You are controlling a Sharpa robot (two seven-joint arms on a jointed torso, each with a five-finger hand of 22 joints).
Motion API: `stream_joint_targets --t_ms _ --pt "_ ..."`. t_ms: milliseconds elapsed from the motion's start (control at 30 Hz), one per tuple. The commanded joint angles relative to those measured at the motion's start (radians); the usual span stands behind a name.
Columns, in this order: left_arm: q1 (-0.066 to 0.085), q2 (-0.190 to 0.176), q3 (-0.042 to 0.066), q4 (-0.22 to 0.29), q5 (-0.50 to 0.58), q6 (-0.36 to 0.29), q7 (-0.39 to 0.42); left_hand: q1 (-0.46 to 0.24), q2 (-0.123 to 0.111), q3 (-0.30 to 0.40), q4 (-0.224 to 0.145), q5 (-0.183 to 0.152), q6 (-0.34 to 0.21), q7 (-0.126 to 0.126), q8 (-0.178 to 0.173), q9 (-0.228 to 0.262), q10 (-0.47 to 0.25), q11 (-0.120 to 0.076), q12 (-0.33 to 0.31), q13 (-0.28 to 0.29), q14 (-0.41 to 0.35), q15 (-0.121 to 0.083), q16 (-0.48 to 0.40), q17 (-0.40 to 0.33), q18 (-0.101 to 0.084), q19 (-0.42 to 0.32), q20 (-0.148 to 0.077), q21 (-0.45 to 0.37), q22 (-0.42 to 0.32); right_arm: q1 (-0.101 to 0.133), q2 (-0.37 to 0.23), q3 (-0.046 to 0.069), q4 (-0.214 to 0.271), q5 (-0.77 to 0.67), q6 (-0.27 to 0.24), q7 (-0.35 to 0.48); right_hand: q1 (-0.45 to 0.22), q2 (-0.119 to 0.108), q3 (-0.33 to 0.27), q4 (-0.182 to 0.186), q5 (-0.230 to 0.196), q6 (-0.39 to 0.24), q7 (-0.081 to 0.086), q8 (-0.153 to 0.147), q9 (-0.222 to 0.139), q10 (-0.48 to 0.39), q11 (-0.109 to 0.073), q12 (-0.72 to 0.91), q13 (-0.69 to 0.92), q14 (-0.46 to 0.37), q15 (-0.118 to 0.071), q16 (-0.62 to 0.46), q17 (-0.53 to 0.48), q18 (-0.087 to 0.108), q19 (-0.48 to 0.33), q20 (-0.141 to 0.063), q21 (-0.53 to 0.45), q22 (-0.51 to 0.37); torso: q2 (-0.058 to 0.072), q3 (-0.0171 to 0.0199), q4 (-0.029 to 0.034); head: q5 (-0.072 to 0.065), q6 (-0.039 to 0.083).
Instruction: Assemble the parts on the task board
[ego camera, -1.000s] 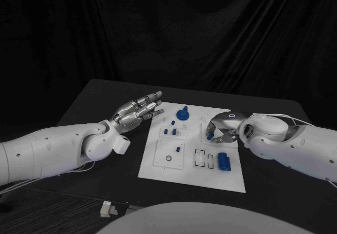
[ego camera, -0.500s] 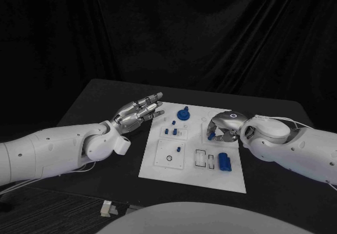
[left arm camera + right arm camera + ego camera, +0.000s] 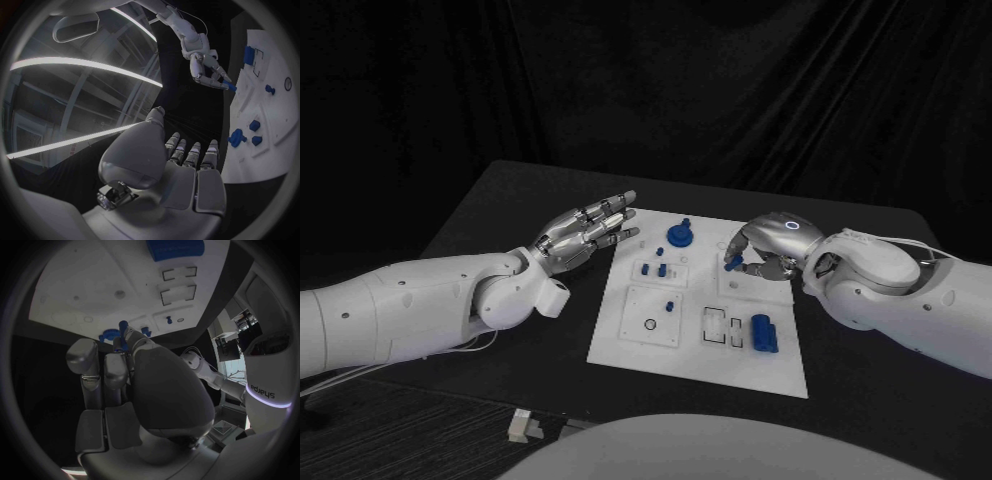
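Observation:
The white task board [image 3: 635, 345] lies mid-table. On it are a round blue knob [image 3: 678, 236], two short blue pegs [image 3: 653, 269], a tiny blue peg [image 3: 666, 305] and a blue block [image 3: 762, 330]. My right hand [image 3: 767, 245] hovers over the board's far right part and pinches a small blue piece [image 3: 733, 262] in its fingertips. The left wrist view shows that same right hand [image 3: 205, 59] with the blue piece [image 3: 230, 86] at its fingertips above the board [image 3: 275, 112]. My left hand [image 3: 589, 232] is open, fingers straight, palm sideways, just off the board's far left edge.
A black ring [image 3: 648, 323] and two rectangular slots [image 3: 715, 325] mark the board's near half. In the right wrist view the blue block [image 3: 175, 249] and slots [image 3: 179, 284] lie beyond the fingers. Black table [image 3: 488, 215] surrounds the board.
My right hand has risen off the board's right side and shifted slightly away from me, bringing a small blue piece up in its fingertips. The left hand stays put.

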Motion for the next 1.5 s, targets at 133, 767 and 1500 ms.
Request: stream_joint_targets --t_ms 133,767,1500 --pt "-0.002 0.001 0.001 0.003 0.005 0.005 0.015 0.006 0.008 0.0 -0.005 0.003 0.002 0.004 0.006 0.001 0.002 0.006 0.007 0.001 0.001 0.009 0.005 0.001 0.016 0.001 0.005 0.001 0.001 0.07 -0.025 0.002 0.116 -0.008 0.058 -0.085 -0.021 -0.01 0.016 0.001 0.012 -0.016 0.006 -0.018 0.022 0.03 -0.018 -0.016 0.0 0.006 0.006 -0.003 0.001 0.012 -0.002 0.003 0.005 0.113 -0.001 0.0 -0.0003 0.001 0.0" --pt "-0.002 -0.003 0.001 0.013 0.005 -0.019 0.023 0.005 0.009 -0.002 -0.006 0.005 0.007 0.008 0.007 0.002 0.004 0.007 0.01 0.002 -0.001 0.0 0.003 0.0 0.015 -0.002 0.002 -0.002 -0.011 0.025 0.139 0.002 0.175 -0.17 0.213 -0.15 -0.019 -0.023 0.041 -0.015 0.028 -0.018 0.006 -0.026 0.025 0.046 -0.019 -0.025 0.002 0.004 0.004 -0.011 -0.009 0.013 -0.005 0.003 -0.001 0.111 -0.002 -0.0009 0.0016 0.06 0.0" --pt "-0.002 -0.012 0.001 0.013 0.006 -0.027 0.024 0.002 0.011 -0.004 -0.004 0.005 0.007 0.009 0.007 0.002 0.004 0.01 0.011 0.002 -0.002 -0.001 0.002 0.0 0.015 -0.004 -0.002 -0.002 -0.014 -0.07 0.262 0.002 0.083 -0.249 0.236 -0.122 -0.018 -0.037 0.068 -0.043 0.038 -0.022 0.008 -0.038 0.028 0.063 -0.021 -0.029 0.005 -0.002 0.003 -0.021 -0.021 0.015 -0.012 0.001 -0.012 0.109 0.0 -0.0003 -0.0002 0.071 0.0"
